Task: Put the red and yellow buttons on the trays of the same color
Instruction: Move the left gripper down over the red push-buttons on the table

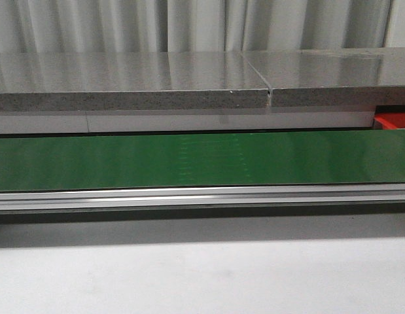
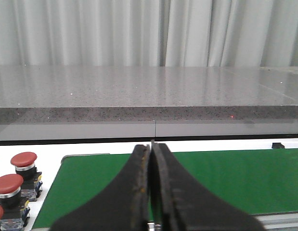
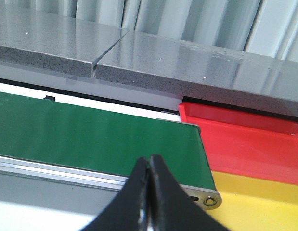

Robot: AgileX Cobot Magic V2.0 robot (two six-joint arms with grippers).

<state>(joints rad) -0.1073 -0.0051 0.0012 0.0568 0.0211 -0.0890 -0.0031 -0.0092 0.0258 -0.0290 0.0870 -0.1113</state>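
Your left gripper had its fingers pressed together on nothing, hanging over the near edge of the green conveyor belt. Your right gripper was likewise closed and empty, poised above the belt's far right end, near the roller. Neither showed in the front view.

The red buttons stood in a cluster on the white surface just beside the belt's left end, at least three of them, mushroom caps up on dark bases. The red tray lay just past the belt's right end, with the yellow tray touching its near side.

The step in hand looked like the first pick, so you would have done well to spread the left fingers before descending, come down straight over one red cap, and grip the body below the cap rather than the rounded top, which would likely slip. Take the outermost button so the fingers do not knock its neighbours.

Much was hidden from you. No yellow button showed in any view. The lowest red button was cut off by the frame edge, so the full count could not be told. The front view caught only a corner of the red tray, and both trays ran out of the right wrist view.
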